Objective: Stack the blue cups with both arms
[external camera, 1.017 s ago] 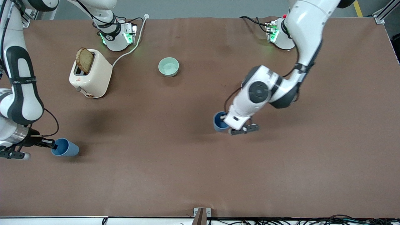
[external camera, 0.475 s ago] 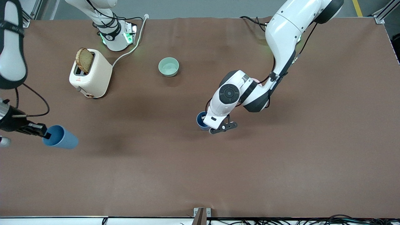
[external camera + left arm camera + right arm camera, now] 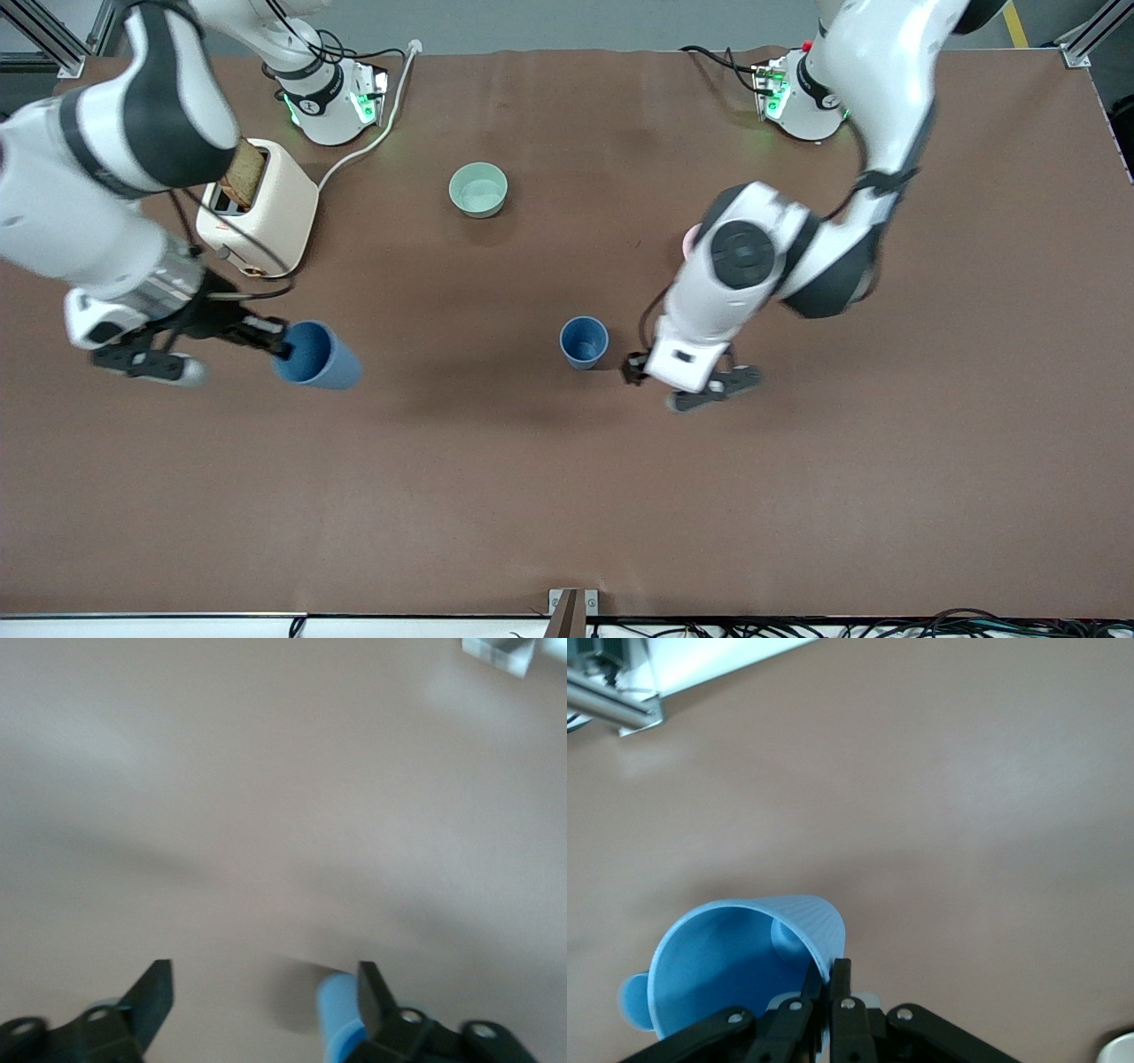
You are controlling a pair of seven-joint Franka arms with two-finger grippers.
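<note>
One blue cup (image 3: 584, 341) stands upright and alone on the brown table near its middle. My left gripper (image 3: 636, 367) is open and empty just beside it, toward the left arm's end. In the left wrist view the open gripper (image 3: 266, 979) has that cup (image 3: 337, 1019) next to one finger, on its inner side. My right gripper (image 3: 279, 346) is shut on the rim of the second blue cup (image 3: 316, 356) and holds it tilted above the table, toward the right arm's end. In the right wrist view the gripper (image 3: 828, 970) pinches the cup wall (image 3: 735, 966).
A cream toaster (image 3: 257, 213) with a bread slice stands toward the right arm's end, partly under the right arm. A mint-green bowl (image 3: 478, 190) sits farther from the front camera than the standing cup. A pink edge (image 3: 689, 237) shows under the left arm.
The left gripper let go of its cup near the table's middle and drew away toward the left arm's end. The right gripper carried its cup toward the middle.
</note>
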